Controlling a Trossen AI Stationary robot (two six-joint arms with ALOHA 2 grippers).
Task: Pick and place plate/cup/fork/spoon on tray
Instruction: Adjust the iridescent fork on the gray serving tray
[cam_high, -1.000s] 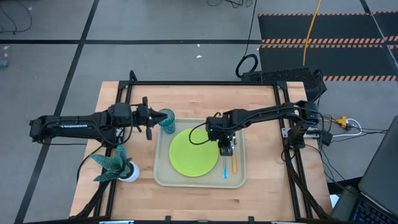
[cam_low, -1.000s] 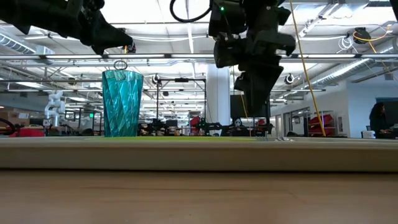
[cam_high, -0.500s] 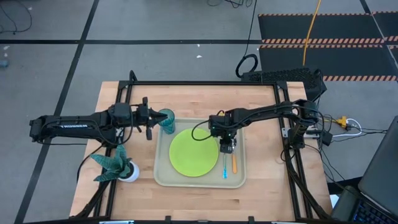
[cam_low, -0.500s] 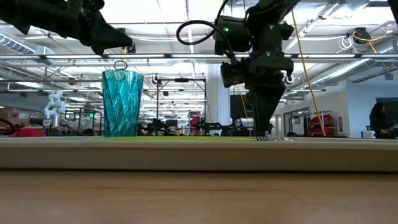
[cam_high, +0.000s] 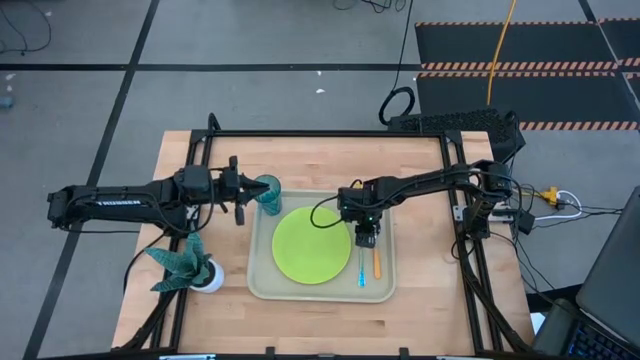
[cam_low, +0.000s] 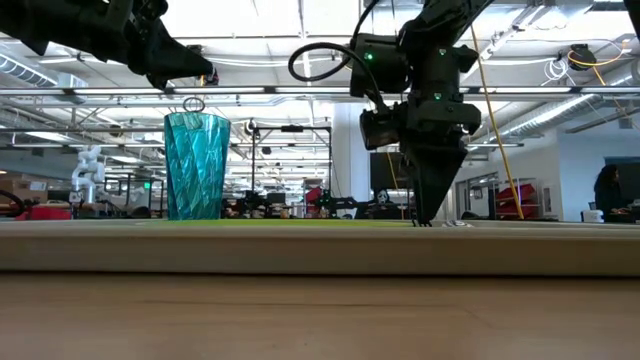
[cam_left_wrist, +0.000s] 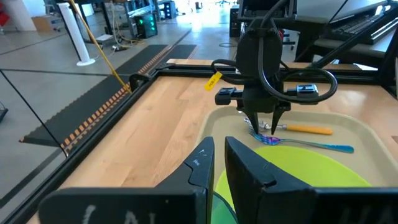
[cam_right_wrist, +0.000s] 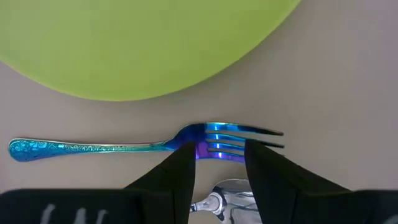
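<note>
The beige tray (cam_high: 385, 215) holds the lime-green plate (cam_high: 312, 245), the blue-handled fork (cam_high: 361, 272) and the orange-handled spoon (cam_high: 377, 264). The fork and spoon lie side by side to the plate's right. The teal cup (cam_high: 268, 192) stands upright in the tray's far left corner. My right gripper (cam_right_wrist: 219, 149) points down over the fork's head (cam_right_wrist: 230, 138), open. One fingertip is over the neck and the other over the tine ends, and the spoon's bowl (cam_right_wrist: 229, 194) shows between the fingers. My left gripper (cam_left_wrist: 219, 152) hovers level, left of the cup and above its rim. Only a narrow slit shows between its fingers. My right gripper comes from above with its fingers spaced along the fork. The fingertips (cam_right_wrist: 184, 152) reach down to the level of the tray (cam_low: 424, 216). I cannot tell whether they touch the fork or the tray.
A teal leafy plant in a white pot (cam_high: 187, 266) stands near the table's front left. Black frame rails (cam_high: 330, 133) run along the table's far and side edges. Bare wood lies left and right of the tray.
My right gripper has sunk toward the tray over the fork's head, drifted slightly toward the table's right edge and rolled a little. Its fingers keep the same gap. Fork, spoon, plate and cup have stayed where they were.
</note>
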